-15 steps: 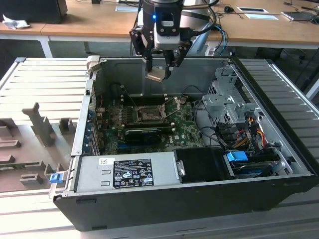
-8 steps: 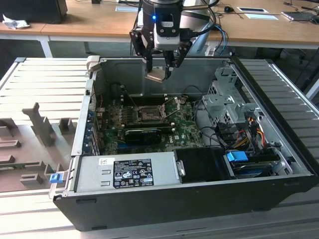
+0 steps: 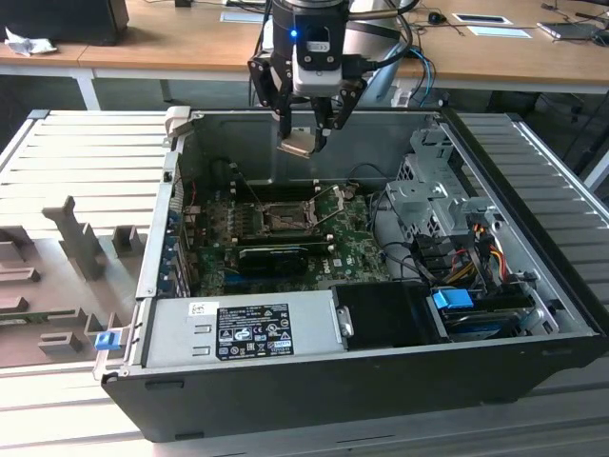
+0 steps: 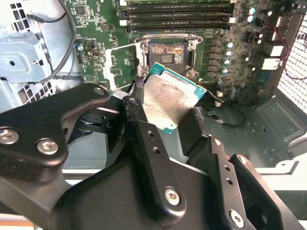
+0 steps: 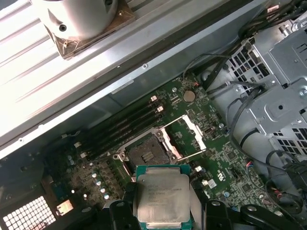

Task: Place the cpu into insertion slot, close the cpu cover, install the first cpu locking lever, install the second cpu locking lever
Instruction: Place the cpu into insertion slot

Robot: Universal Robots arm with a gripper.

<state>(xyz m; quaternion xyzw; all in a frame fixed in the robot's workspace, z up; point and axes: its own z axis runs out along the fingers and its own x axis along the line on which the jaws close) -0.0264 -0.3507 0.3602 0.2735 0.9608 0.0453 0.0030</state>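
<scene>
Gripper (image 3: 306,131) pinches the cpu (image 3: 297,145) flat between its fingers above the open case (image 3: 381,381); the insertion slot (image 3: 283,219) lies beneath, slightly offset, cpu cover (image 5: 195,132) raised.

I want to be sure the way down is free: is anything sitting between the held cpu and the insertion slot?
Nothing visible does. The gripper holds the cpu in the air. The insertion slot lies uncovered with its dark centre showing, and the cpu cover is swung open to one side of it.
</scene>
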